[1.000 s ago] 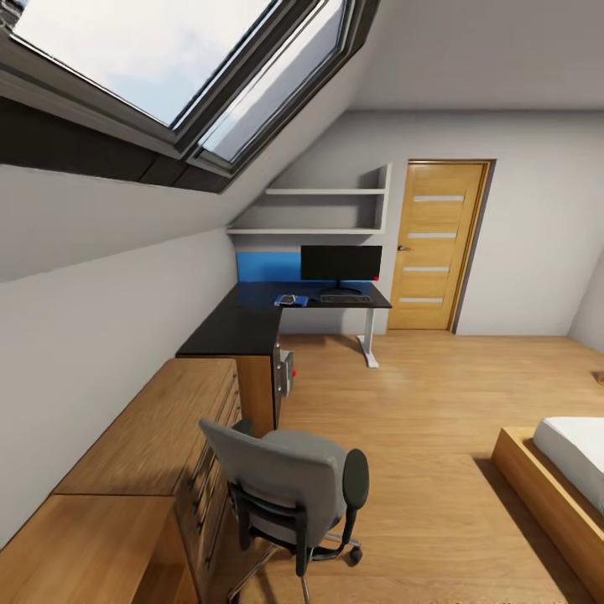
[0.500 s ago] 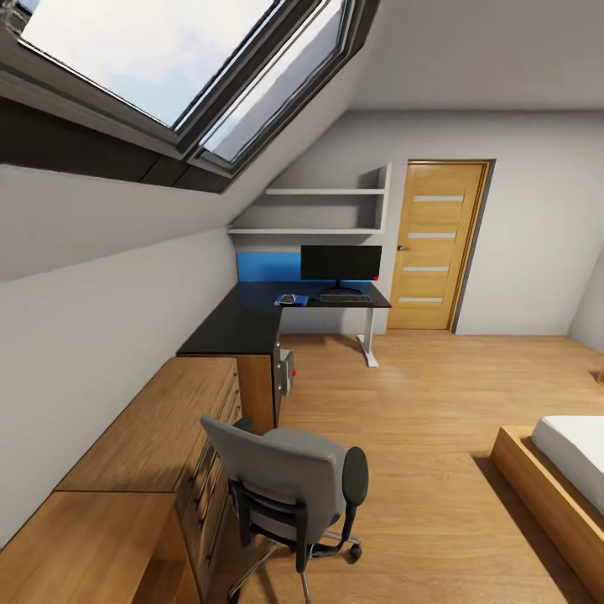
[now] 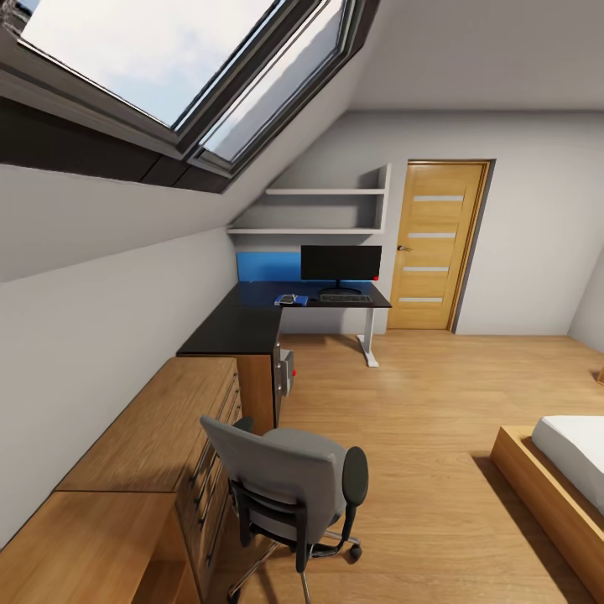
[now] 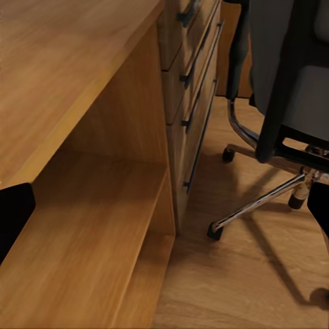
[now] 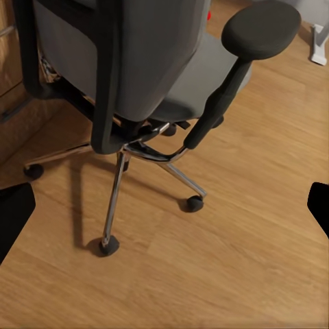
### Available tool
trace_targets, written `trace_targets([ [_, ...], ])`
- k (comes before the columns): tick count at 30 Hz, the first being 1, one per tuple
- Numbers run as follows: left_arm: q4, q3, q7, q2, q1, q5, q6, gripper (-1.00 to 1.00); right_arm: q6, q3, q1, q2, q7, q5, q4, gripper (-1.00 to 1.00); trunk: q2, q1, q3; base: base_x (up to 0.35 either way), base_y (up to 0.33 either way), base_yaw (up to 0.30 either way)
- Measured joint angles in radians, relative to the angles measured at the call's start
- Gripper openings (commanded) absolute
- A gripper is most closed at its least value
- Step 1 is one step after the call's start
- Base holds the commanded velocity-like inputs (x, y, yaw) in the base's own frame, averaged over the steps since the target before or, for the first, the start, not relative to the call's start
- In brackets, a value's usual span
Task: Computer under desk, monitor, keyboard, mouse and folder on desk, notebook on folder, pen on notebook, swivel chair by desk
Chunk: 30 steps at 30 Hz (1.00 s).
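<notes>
Almost nothing has moved since the earlier frames: the head view has barely shifted, and the swivel chair sits if anything marginally higher in it; the room is otherwise unchanged.

Left pincer: dark fingertips at the picture edges, wide apart, holding nothing. Beyond it, an open wooden cabinet with drawers, then the chair's chrome base.

Right pincer: fingertips likewise spread at the edges, empty, over the wood floor behind the grey chair, armrest pad up top.

Head view: chair in the foreground beside the wooden dresser. Far off, the dark L-shaped tabletop carries the monitor, the keyboard in front of it, and a blue item, maybe the folder, to the left; too small to tell. The computer is under the tabletop. Door, shelves, skylight and bed corner visible. No readable writing anywhere.
</notes>
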Motion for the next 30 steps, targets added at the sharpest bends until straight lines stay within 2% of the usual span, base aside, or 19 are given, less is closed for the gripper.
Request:
trace_targets([
  [9, 0.0, 0.001, 0.001, 0.0, 0.0, 0.001, 0.005, 1.0, 0.002, 0.0, 0.0, 0.002, 0.001, -0.001, -0.001, 1.0, -0.007, 0.004, -0.003, 0.0, 0.0, 0.0],
  [10, 0.0, 0.002, 0.001, 0.0, 0.0, 0.001, 0.021, 1.0, 0.002, 0.0, 0.0, 0.003, 0.001, -0.001, -0.001, 1.0, -0.014, 0.008, -0.006, 0.0, 0.0, 0.0],
  [11, -0.002, 0.001, 0.001, 0.0, 0.0, 0.001, 0.093, 1.0, 0.004, 0.002, 0.0, 0.016, 0.001, 0.0, 0.0, 1.0, -0.021, 0.011, -0.009, 0.0, 0.0, 0.0],
  [16, -0.004, -0.001, 0.0, -0.001, 0.0, 0.001, 0.165, 1.0, 0.004, -0.002, 0.0, 0.028, 0.001, -0.021, 0.0, 1.0, -0.056, 0.031, -0.025, 0.0, 0.0, 0.0],
  [17, -0.004, -0.001, 0.001, -0.001, 0.0, 0.002, 0.185, 1.0, 0.004, -0.003, 0.0, 0.031, 0.001, -0.035, -0.001, 1.0, -0.063, 0.034, -0.028, 0.0, 0.0, 0.0],
  [18, -0.013, -0.002, 0.001, -0.001, 0.0, 0.023, 0.22, 1.0, -0.003, -0.004, 0.0, 0.031, 0.001, -0.055, -0.003, 1.0, -0.07, 0.038, -0.031, 0.0, 0.0, 0.0],
  [23, -0.125, -0.004, -0.001, 0.0, 0.0, 0.069, 0.335, 1.0, -0.002, -0.004, 0.0, 0.031, 0.001, -0.059, -0.025, 1.0, -0.105, 0.057, -0.047, 0.0, 0.0, 0.0],
  [24, -0.238, 0.0, 0.003, 0.0, 0.001, 0.09, 0.556, 1.0, 0.017, -0.017, -0.001, 0.032, -0.002, -0.111, -0.098, 1.0, -0.111, 0.061, -0.049, 0.0, 0.0, 0.0],
  [25, -0.338, -0.006, 0.003, -0.001, 0.0, 0.083, 0.609, 1.0, 0.041, -0.023, -0.002, 0.033, -0.002, -0.148, -0.132, 1.0, -0.118, 0.065, -0.052, 0.0, 0.0, 0.0],
  [26, -0.349, -0.003, 0.004, -0.001, 0.001, 0.087, 0.627, 1.0, 0.059, -0.024, -0.002, 0.033, -0.002, -0.169, -0.149, 1.0, -0.125, 0.069, -0.055, 0.0, 0.0, 0.0],
  [27, -0.367, -0.004, 0.004, -0.004, 0.0, 0.087, 0.66, 1.0, 0.104, -0.028, -0.003, 0.034, -0.003, -0.212, -0.183, 1.0, -0.132, 0.073, -0.058, 0.0, 0.0, 0.0],
  [29, -0.38, -0.003, 0.005, -0.006, -0.004, 0.087, 0.694, 1.0, 0.159, -0.033, -0.005, 0.034, -0.003, -0.254, -0.219, 1.0, -0.146, 0.08, -0.064, 0.0, 0.0, 0.0],
  [30, -0.391, -0.004, 0.006, -0.008, -0.026, 0.086, 0.746, 1.0, 0.244, -0.038, -0.011, 0.034, -0.005, -0.311, -0.267, 1.0, -0.152, 0.084, -0.067, 0.0, 0.0, 0.0],
])
